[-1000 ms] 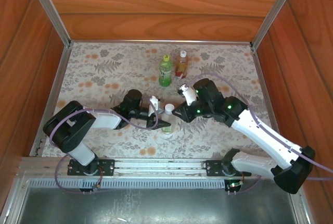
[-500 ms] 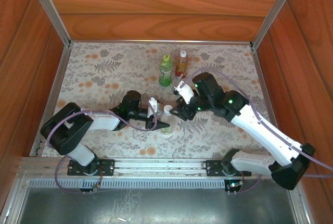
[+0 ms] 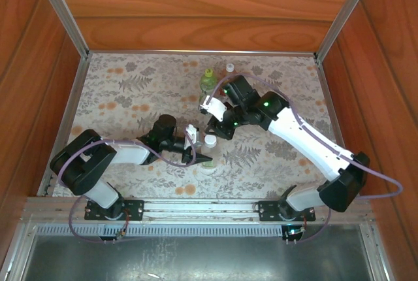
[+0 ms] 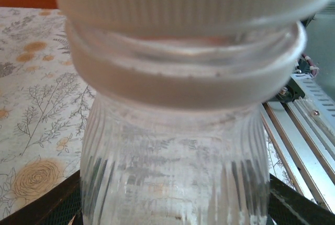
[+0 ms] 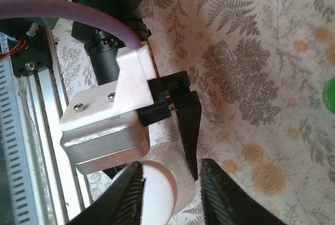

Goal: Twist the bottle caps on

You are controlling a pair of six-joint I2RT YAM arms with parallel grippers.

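Centrally, the left gripper (image 3: 204, 158) clamps the clear bottle (image 4: 172, 157) while the right gripper (image 5: 171, 165) is part open near its white cap (image 5: 157, 191), the right arm (image 3: 294, 131) partly blocking the green bottle (image 3: 208, 80) behind that clear bottle.

The left arm (image 3: 111, 157) and right arm (image 3: 307, 140) are black and white, with purple cables (image 5: 52, 9). Small green lights (image 3: 266, 103) glow on the right one, maybe three.

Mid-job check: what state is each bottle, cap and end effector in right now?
clear bottle: upright, gripped.
white cap: on clear bottle's neck; tightness unclear.
left end effector: shut on clear bottle.
right end effector: part open near white cap.
green bottle: upright, capped.
rear bottle: capped, mostly hidden.
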